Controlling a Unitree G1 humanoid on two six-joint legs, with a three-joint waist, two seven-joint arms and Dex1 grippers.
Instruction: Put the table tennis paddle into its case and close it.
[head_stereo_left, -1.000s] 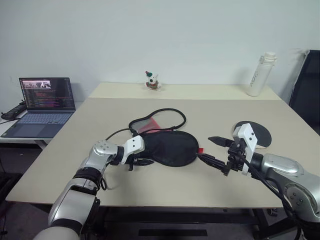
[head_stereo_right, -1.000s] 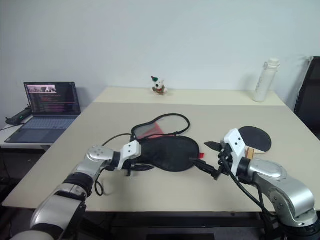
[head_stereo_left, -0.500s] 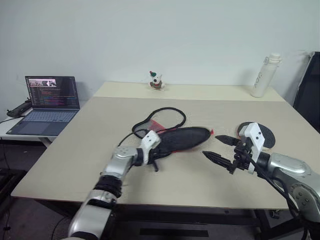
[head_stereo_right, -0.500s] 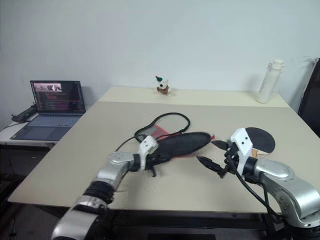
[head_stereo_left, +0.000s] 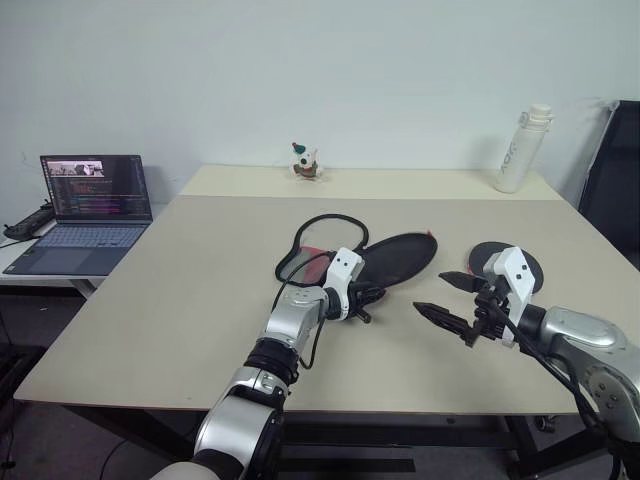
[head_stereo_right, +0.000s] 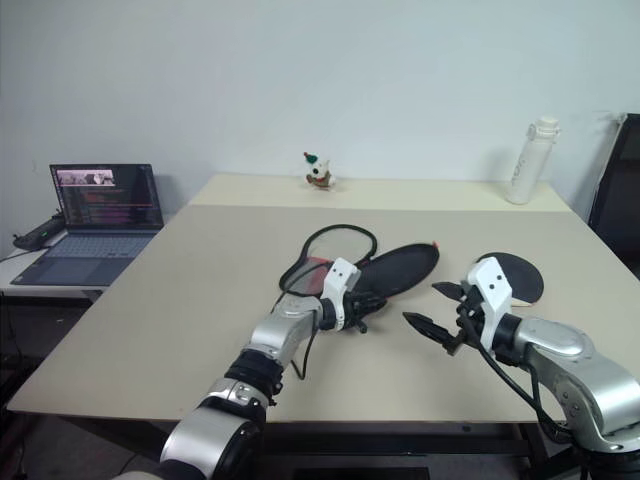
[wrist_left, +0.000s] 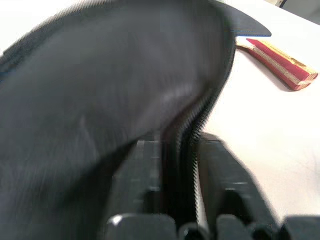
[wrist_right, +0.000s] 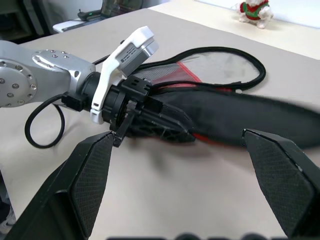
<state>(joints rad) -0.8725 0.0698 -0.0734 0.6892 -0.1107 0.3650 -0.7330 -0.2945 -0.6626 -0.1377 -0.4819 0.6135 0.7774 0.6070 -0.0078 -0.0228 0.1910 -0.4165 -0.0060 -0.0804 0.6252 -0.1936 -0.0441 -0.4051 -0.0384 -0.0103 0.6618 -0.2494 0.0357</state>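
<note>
Head views: left gripper (head_stereo_left: 368, 297) clamped on the case (head_stereo_left: 398, 257), its long axis slanting away rightward; table tennis paddle (head_stereo_left: 498, 262) flat just beyond gaping, empty right gripper (head_stereo_left: 447, 296), nearer arm.

Left wrist: fingers (wrist_left: 220, 170) pinching zipper edge.

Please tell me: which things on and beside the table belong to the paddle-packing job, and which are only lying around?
For the job:
the case, gripped by the left gripper
the table tennis paddle, lying behind the open right gripper

Lying about:
white bottle
small toy figure
laptop, on a side table
</note>
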